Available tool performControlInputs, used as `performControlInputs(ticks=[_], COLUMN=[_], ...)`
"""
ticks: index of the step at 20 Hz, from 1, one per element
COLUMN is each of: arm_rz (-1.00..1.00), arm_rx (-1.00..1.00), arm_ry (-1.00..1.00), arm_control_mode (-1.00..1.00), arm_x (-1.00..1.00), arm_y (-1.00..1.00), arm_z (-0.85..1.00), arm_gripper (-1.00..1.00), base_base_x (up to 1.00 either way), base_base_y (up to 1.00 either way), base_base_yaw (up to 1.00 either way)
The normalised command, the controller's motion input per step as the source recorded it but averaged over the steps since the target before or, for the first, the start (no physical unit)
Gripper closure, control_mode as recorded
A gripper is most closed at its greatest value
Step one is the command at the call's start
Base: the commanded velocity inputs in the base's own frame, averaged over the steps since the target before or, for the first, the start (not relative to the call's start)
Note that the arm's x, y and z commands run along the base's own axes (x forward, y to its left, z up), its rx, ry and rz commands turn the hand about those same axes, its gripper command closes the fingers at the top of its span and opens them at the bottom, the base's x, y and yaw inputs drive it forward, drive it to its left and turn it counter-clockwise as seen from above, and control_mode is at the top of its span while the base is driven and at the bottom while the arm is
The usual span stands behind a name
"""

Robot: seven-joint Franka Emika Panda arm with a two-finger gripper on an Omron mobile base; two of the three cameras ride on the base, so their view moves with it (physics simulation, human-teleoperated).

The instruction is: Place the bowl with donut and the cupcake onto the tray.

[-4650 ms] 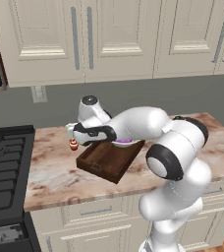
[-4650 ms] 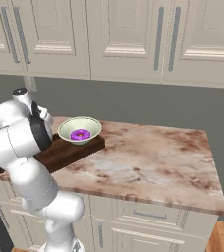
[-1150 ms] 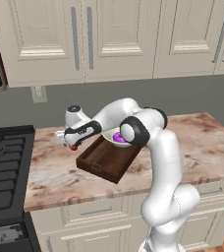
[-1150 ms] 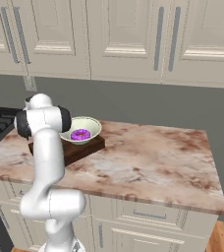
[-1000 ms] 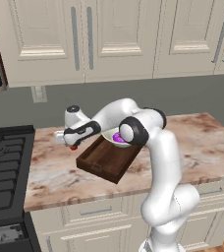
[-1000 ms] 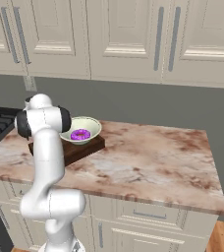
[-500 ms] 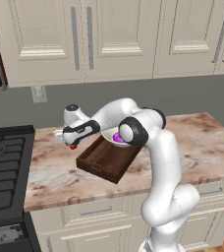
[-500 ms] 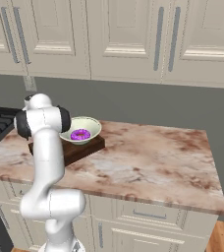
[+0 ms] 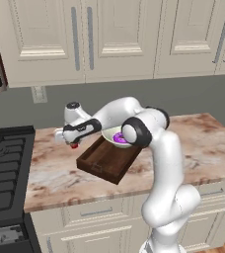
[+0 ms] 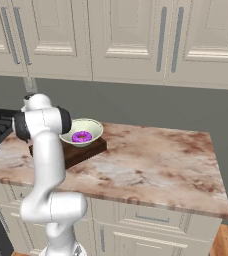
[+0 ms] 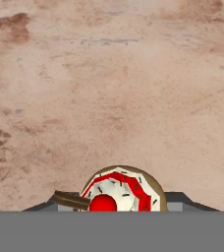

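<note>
My gripper (image 9: 72, 143) hangs over the counter just off the left corner of the dark brown tray (image 9: 104, 160). It is shut on the cupcake (image 9: 74, 145). In the hand view the cupcake (image 11: 118, 192), white frosting with a red top, sits between the two dark fingertips (image 11: 65, 201) of the gripper (image 11: 119, 203), over marbled stone. The cream bowl (image 10: 93, 131) rests on the far end of the tray (image 10: 88, 149) with the purple donut (image 10: 81, 136) inside. From the left base view the bowl (image 9: 108, 133) and donut (image 9: 118, 138) are partly hidden by my arm.
A black stove (image 9: 6, 163) borders the counter on the left. The marbled counter (image 10: 151, 160) stretches right of the tray. Cabinets hang above, and a wall outlet (image 9: 38, 94) sits behind the stove side.
Since the earliest frames the arm has straightened and its elbow now rides over the bowl, while the hand stays at the cupcake. Over the last second the hand rises slightly with the cupcake.
</note>
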Motion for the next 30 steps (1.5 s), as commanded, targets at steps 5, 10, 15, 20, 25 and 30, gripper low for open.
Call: performControlInputs(ticks=[5,10,15,20,25,30], arm_rz=[0.00,0.00,-0.01,-0.01,0.00,0.00], arm_rx=[0.04,0.06,0.03,0.02,0.01,0.01], arm_ry=[0.00,0.00,-0.02,-0.02,0.00,0.00], arm_control_mode=[-1.00,-1.00,-1.00,-1.00,-1.00,-1.00], arm_x=[-0.27,-0.32,-0.09,-0.07,-0.13,-0.24], arm_y=[-0.21,-0.18,0.00,0.00,0.00,-0.06], arm_z=[0.10,0.05,0.19,0.21,0.30,0.29], arm_gripper=[1.00,1.00,1.00,1.00,1.00,1.00], base_base_x=[0.00,0.00,0.00,0.00,0.00,0.00], base_base_y=[0.00,0.00,0.00,0.00,0.00,0.00], base_base_yaw=[0.00,0.00,0.00,0.00,0.00,0.00])
